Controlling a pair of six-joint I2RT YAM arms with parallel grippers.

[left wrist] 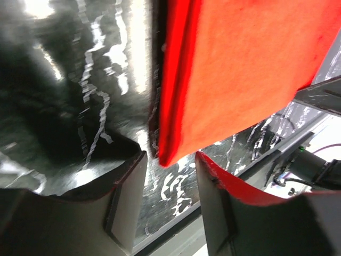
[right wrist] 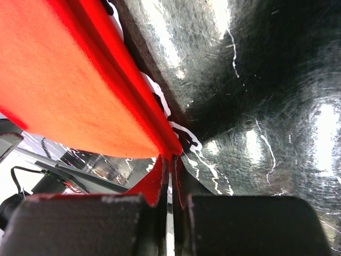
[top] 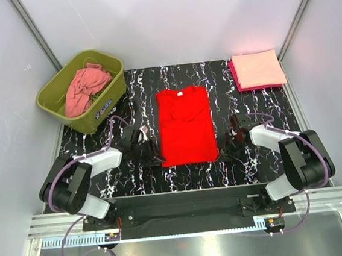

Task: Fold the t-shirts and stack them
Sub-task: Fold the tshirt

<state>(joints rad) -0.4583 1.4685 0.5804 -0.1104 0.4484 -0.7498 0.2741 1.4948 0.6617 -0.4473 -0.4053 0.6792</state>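
One red t-shirt (top: 186, 125) lay centred on the table (top: 253, 105), folded narrow, its long axis running near to far, collar at the far end. I saw the left gripper (left wrist: 170, 156) spread around its near-left corner, the right gripper (right wrist: 171, 165) clamped on the near-right one.

The left hand (left wrist: 170, 162) stands spread, a folded corner of the bright red cloth t-shirt (left wrist: 240, 69) between its fingertips, above black marbled worktop (left wrist: 80, 80).
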